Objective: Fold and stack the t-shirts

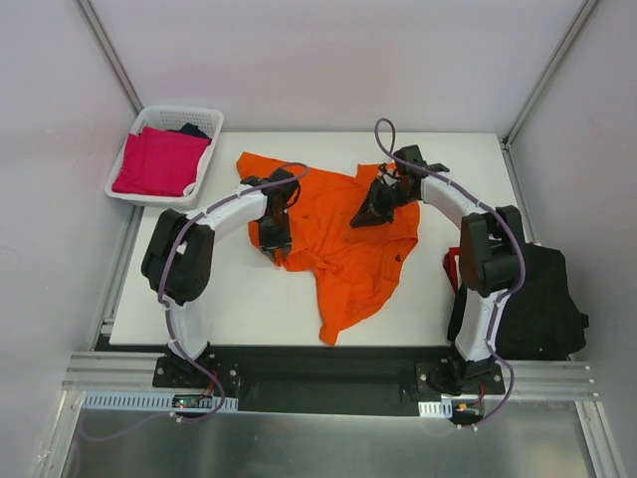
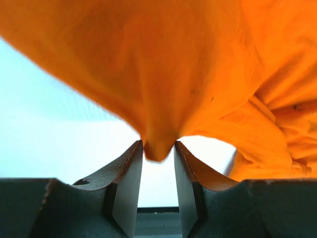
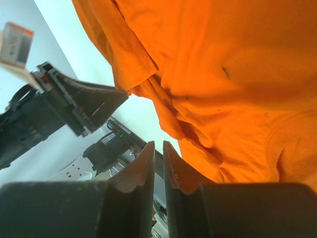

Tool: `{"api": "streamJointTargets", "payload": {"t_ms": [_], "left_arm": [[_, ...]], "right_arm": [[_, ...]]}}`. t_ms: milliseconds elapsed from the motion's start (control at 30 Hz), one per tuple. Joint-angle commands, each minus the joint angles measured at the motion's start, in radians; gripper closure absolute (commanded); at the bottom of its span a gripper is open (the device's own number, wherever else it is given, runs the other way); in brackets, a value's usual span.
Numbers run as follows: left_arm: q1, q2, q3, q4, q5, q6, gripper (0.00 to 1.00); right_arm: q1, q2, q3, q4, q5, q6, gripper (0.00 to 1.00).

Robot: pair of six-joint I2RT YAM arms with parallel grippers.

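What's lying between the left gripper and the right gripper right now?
Only the orange t-shirt: in the top view its cloth fills the stretch from the left gripper to the right gripper.

One camera looks down from above the near edge over the white table top [image 1: 249,309], both wrist cameras closely at the bright orange cloth t-shirt [image 1: 343,249] all three share.

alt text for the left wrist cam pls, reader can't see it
Close-up of the left gripper part open, with a small fold of the orange t-shirt between its two dark fingers. The cloth fills the top and right of the view, bunched in wrinkles at the right, with the white table behind.
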Motion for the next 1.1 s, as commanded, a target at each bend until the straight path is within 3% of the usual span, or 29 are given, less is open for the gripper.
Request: {"api": "streamJointTargets", "payload": {"t_ms": [0,267,567,1067], "left_arm": [[-0.009,-0.086,0.053,-0.107,-0.031,-0.012,0.7],[-0.012,-0.126,-0.004,-0.129,-0.033,-0.047,0.8],[-0.027,-0.071,-0.027,-0.1,-0.051,-0.059,0.69],[-0.099,-0.017,-0.053,0.023,-0.094,-0.03,0.7]], "right_arm": [[0.006,0.016,0.036,0.037,-0.04,-0.003,0.85],[0.009,0.03,0.025,0.053,-0.051,-0.002,0.86],[0.008,0.036,0.038,0.043,-0.062,-0.003,0.86],[0.008,0.036,0.027,0.029,-0.053,-0.014,0.86]]}}
